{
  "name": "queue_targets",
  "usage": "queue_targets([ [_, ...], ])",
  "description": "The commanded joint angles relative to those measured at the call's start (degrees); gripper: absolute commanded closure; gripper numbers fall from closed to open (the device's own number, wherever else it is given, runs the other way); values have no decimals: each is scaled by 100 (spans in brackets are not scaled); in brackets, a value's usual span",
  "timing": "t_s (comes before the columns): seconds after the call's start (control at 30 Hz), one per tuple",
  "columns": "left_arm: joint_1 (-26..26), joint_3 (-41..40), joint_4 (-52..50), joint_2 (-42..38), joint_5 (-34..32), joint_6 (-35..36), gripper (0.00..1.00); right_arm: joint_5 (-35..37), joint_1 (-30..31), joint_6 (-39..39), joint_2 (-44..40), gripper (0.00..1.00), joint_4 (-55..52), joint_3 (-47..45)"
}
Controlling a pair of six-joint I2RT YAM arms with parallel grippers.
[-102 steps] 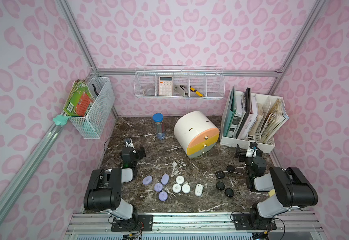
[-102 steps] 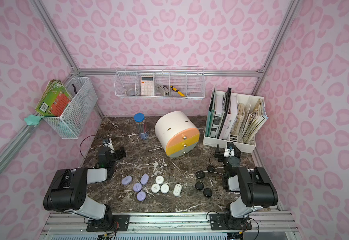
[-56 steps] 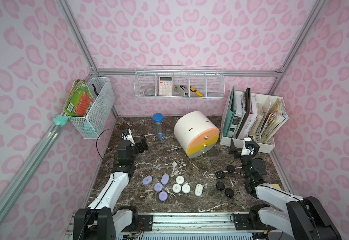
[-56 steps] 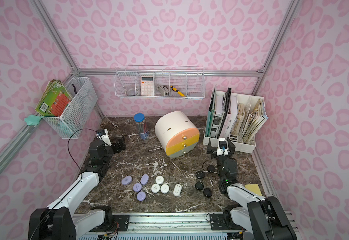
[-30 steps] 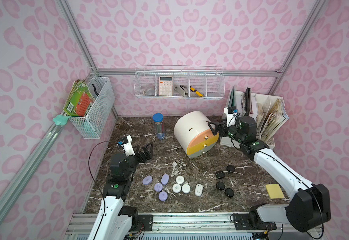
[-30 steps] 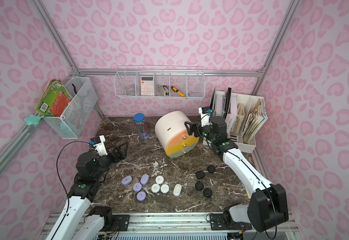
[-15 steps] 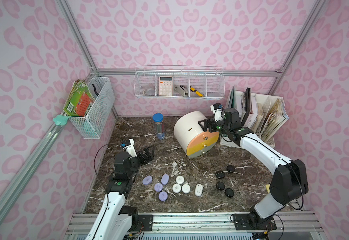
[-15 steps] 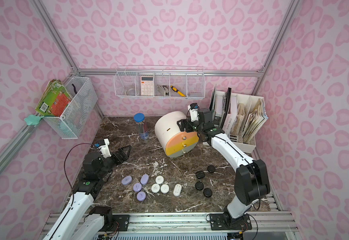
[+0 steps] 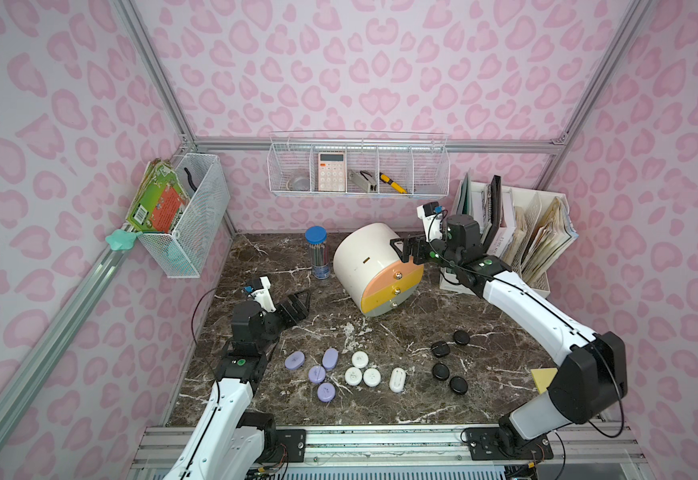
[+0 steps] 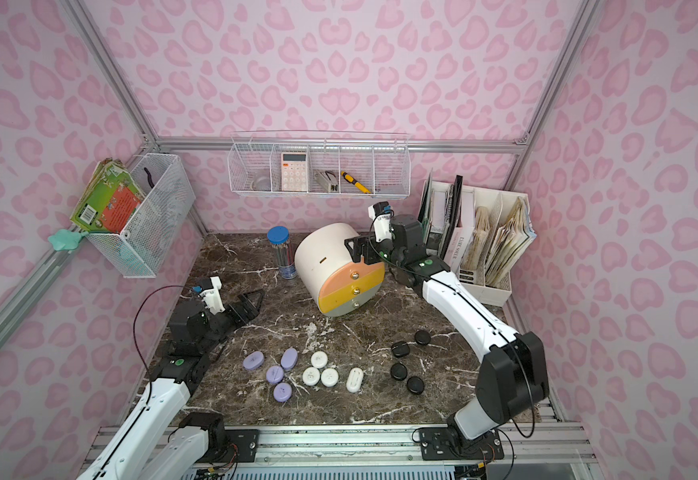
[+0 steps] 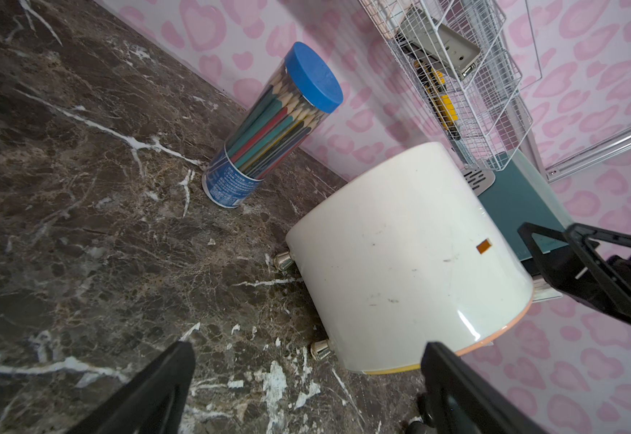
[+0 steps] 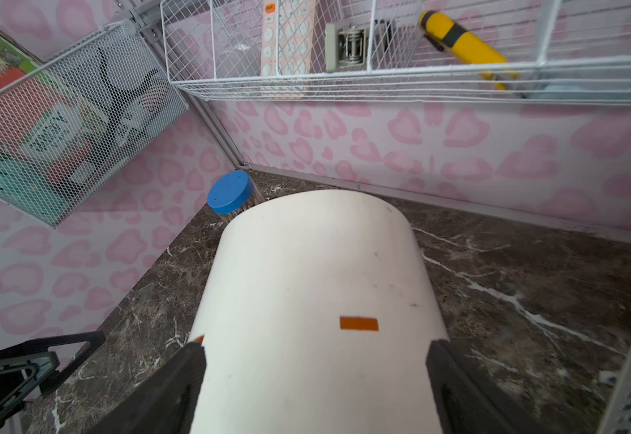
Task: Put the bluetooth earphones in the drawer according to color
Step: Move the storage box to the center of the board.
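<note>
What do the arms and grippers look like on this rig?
Left arm and right arm: white shells, black joint housings, a green dot near each wrist. Left gripper and right gripper: black open-frame triangular fingers. White wrist cameras with blue plugs; thin black looping cables.

Pale pink walls (image 9: 380,62) with darker pink blotches; the tabletop (image 9: 380,409) is dark brown marble, white veins. The drawer (image 9: 364,257) is white with peach, yellow, grey-green fronts. From it: lilac earphones (image 9: 316,375) at 7 o'clock, white earphones (image 9: 355,376) at 6, black earphones (image 9: 440,370) at 5.
</note>
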Motion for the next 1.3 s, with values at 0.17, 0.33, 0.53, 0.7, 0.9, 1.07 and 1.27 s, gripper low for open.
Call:
queue_targets([
  [0.17,20,43,-146,191,-298,-431,1,56,-4,-52,-1241,13,249,-1834],
  [0.33,23,35,-154,331,-454,-378,1,-244,429,146,-1441,17,953,-2709],
  [0.53,16,92,-90,560,-362,-311,1,259,820,525,-900,18,1679,-2732],
  [0.7,6,65,-6,560,-319,-268,2,508,939,712,-164,20,2237,-2274],
  [0.9,-5,65,43,542,-217,-259,2,536,1017,880,609,23,2667,-1692],
  [1.07,-13,61,91,585,-199,-232,3,454,1054,1004,1041,24,2885,-1447],
  [1.27,-24,96,122,706,-130,-158,4,610,1051,943,776,24,2874,-1786],
])
